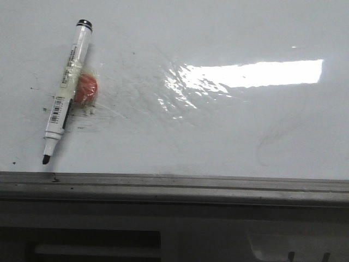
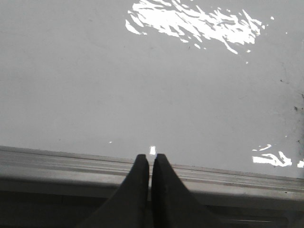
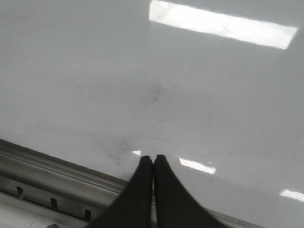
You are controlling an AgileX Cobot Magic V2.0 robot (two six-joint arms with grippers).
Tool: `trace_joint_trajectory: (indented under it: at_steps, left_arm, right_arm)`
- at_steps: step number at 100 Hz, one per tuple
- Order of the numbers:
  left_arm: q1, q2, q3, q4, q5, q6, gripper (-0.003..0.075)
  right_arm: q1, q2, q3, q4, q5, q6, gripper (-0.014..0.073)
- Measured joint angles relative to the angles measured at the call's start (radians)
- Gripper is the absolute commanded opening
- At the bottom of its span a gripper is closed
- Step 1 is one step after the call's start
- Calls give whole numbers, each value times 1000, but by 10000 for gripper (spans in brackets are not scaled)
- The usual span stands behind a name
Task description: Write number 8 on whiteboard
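Observation:
The whiteboard (image 1: pixel 218 125) is glossy white with glare and faint scratches, and a grey metal rail (image 1: pixel 174 185) runs along its near edge. No number 8 shows on it. A white marker pen (image 1: pixel 66 90) with a bare black tip lies on the board at the left, tip toward the rail, taped to an orange-red lump (image 1: pixel 85 89). My left gripper (image 2: pixel 150 156) is shut and empty over the rail (image 2: pixel 57 164). My right gripper (image 3: pixel 153 157) is shut and empty at the board's near edge. Neither gripper shows in the front view.
Black ink specks dot the board around the pen (image 1: pixel 38 90) and a smudgy patch (image 3: pixel 116 148) lies near my right gripper. Below the rail (image 3: pixel 52 175) is a grey frame with slots (image 3: pixel 52 203). Bright lamp glare (image 1: pixel 251 73) lies on the board's middle right.

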Motion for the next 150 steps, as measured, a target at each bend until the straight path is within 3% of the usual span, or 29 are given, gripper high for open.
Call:
trace_joint_trajectory:
  at_steps: [70, 98, 150]
  left_arm:
    - [0, 0, 0, 2, 0, 0, -20]
    - [0, 0, 0, 134, 7, 0, -20]
    - [0, 0, 0, 148, 7, 0, -20]
  right_arm:
    - [0, 0, 0, 0, 0, -2, -63]
    - [0, 0, 0, 0, 0, -2, -63]
    - [0, 0, 0, 0, 0, 0, -63]
